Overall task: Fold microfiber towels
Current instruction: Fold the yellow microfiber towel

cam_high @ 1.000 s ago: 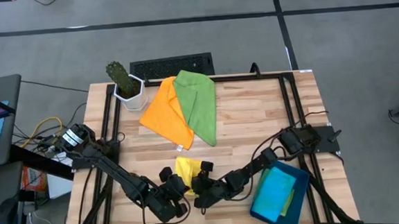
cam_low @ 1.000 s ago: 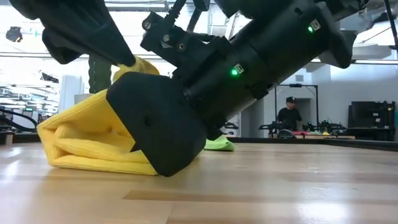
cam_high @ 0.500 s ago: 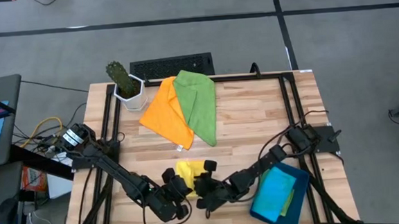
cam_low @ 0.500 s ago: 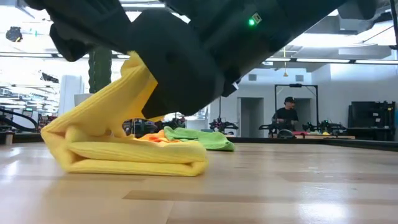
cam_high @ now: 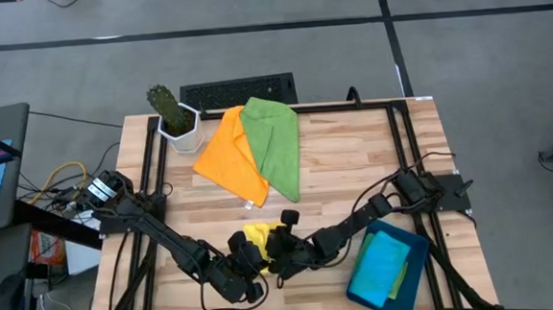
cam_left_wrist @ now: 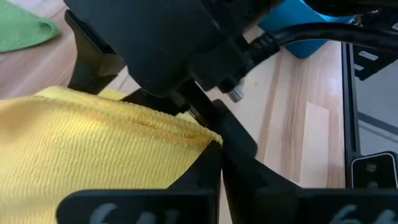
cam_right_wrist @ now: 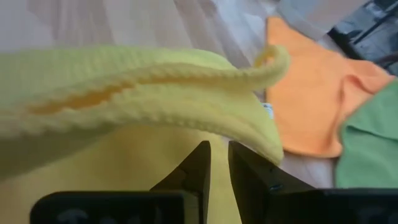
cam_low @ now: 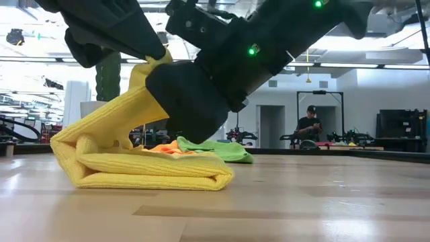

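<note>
Yellow towel [cam_high: 256, 237] is lying low centre in the high view, left gripper [cam_high: 247, 264] pinching it, right gripper [cam_high: 275, 254] part open beside it. Low view: towel's upper flap is rising from the folded base on the table [cam_low: 322, 202]. Wrist views: yellow cloth is filling part of each frame.

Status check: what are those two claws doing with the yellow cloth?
Left gripper pinches the yellow towel, lifting one edge; right gripper is part open beside it. Towel half folded. Nothing in the way.

Wooden table [cam_high: 354, 160] – what lies on it

Yellow towel [cam_high: 256, 238] near front edge; orange towel [cam_high: 229, 158] and green towel [cam_high: 276, 141] overlapping at back; potted cactus [cam_high: 171, 111] in back corner; blue tray [cam_high: 413, 262] front right.
</note>
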{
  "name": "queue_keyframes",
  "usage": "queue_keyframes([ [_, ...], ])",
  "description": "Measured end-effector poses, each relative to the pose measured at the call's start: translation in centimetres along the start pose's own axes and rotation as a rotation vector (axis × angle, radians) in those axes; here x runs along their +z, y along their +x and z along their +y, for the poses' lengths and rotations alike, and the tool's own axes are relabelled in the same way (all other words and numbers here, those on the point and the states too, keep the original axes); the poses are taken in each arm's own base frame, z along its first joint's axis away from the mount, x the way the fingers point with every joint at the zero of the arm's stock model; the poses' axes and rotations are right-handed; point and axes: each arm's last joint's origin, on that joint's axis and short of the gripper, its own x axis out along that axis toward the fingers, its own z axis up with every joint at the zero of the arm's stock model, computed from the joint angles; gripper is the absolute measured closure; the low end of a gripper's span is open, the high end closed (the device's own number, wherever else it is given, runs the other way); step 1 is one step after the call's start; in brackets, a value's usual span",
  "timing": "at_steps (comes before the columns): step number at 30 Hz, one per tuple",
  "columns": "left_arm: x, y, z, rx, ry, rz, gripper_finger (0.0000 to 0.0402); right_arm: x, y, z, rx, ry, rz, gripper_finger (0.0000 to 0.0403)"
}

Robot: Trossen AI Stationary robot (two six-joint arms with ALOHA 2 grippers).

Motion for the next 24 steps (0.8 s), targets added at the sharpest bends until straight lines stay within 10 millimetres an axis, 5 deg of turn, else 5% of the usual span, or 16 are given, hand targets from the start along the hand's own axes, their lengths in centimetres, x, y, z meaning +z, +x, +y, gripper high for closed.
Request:
queue_keyframes([
  [15,0.2,1.4,1.2,-0.051,0.047,-0.063,0.0402,-1.2,-2.3,1.3,-0.133,-0.087,0.001,0.0321],
  [24,0.2,2.3,2.1,-0.095,-0.004,-0.114,0.0402,-1.5,-5.8,-0.5,-0.197,-0.043,0.092,0.0321],
])
